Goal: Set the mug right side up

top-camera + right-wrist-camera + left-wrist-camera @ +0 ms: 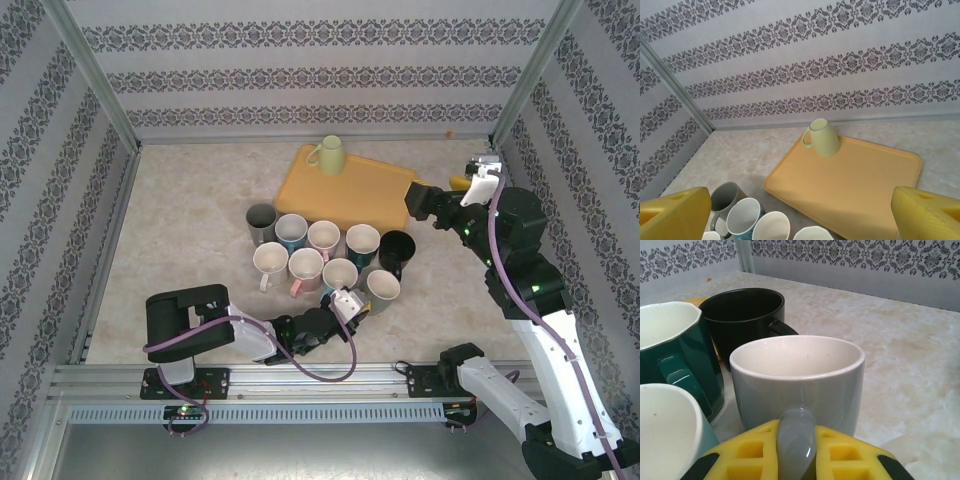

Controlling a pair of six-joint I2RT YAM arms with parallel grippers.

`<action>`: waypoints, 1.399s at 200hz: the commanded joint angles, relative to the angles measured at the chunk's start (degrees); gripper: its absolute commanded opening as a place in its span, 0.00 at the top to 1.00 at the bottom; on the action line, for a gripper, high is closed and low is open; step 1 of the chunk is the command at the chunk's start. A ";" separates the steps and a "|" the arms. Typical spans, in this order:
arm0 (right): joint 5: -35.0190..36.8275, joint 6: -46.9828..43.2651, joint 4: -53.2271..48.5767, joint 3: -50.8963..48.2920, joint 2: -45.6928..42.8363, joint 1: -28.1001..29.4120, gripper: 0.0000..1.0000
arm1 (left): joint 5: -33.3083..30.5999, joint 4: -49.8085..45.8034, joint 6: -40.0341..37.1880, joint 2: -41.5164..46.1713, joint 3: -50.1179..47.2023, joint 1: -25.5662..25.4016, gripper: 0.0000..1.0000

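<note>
Grey mug (797, 380) handle pinched by left fingers (845, 457), plain from left wrist.

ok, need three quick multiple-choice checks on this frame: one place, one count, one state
1. Where is the pale green mug?
A) on the orange tray
B) on the bare table
C) stacked inside another mug

2. How many mugs stand on the table, off the tray?
A) 4
B) 9
C) 14

3. State of the left pincer?
A) open, touching nothing
B) shut on the handle of the grey mug
C) open around a rim

Key:
1 A, it sits at the tray's far edge.
2 B, a row of five and a row of four.
3 B, the yellow fingers clamp the grey handle.
</note>
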State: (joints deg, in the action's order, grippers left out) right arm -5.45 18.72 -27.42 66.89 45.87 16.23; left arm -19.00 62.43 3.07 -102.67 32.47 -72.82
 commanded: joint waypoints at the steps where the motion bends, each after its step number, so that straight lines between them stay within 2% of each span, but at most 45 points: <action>1: -0.43 -0.70 1.58 -0.73 -1.09 -0.52 0.07 | -2.67 7.86 1.41 -0.28 0.23 -1.01 1.00; 54: -0.21 -1.65 1.54 -0.97 -1.56 -0.50 0.07 | -3.95 7.60 1.95 -1.91 -0.06 -1.02 0.97; 126: 0.42 -2.49 1.14 -0.53 -1.75 -0.50 0.07 | -4.33 6.49 3.08 -3.47 0.21 -1.03 0.78; 202: 0.97 -2.72 1.40 -0.78 -2.10 -0.44 0.06 | -4.70 5.99 3.79 -4.01 -0.30 -1.05 0.76; 248: 1.23 -2.81 1.15 -0.63 -2.27 -0.54 0.05 | -2.91 6.24 3.35 -3.16 -1.85 -1.27 0.83; 280: 1.15 -2.75 1.14 -0.29 -2.10 -0.47 0.05 | -1.60 7.44 3.26 -2.28 -3.96 -1.26 0.83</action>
State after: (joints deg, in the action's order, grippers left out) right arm -5.37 16.53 -27.24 66.19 44.25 16.23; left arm -22.09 68.12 5.67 -105.86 30.61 -73.19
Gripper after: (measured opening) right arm 0.947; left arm 0.180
